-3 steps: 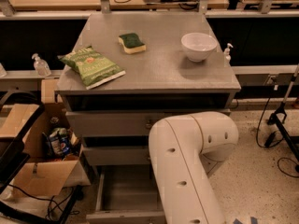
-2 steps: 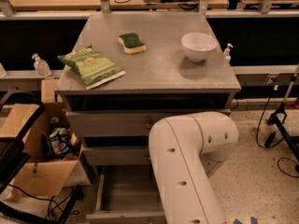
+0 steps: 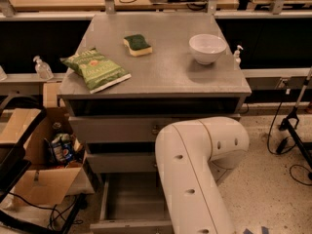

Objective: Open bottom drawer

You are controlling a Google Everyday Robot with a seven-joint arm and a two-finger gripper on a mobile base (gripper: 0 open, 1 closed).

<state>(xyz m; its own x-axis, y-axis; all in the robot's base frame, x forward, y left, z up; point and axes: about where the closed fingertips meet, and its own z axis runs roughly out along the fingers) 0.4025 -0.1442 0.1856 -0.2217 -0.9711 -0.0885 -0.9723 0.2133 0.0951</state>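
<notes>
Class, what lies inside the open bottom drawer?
The visible part of the bottom drawer shows only bare grey tray, no items. The rest is covered by the robot's white arm, so it cannot be checked. The gripper is out of view.

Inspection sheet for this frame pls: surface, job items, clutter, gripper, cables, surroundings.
Surface: grey cabinet top, flat, carrying three items.
Job's things: bottom drawer pulled out, tray exposed; the two drawer fronts above sit further back.
Clutter: green chip bag, sponge and white bowl, all on the top.
Gripper: not in view; the white arm covers the cabinet's lower right front.
Cables: black floor leads at right; more at lower left.
Surroundings: open cardboard box left of the cabinet; pump bottle on the left ledge.
</notes>
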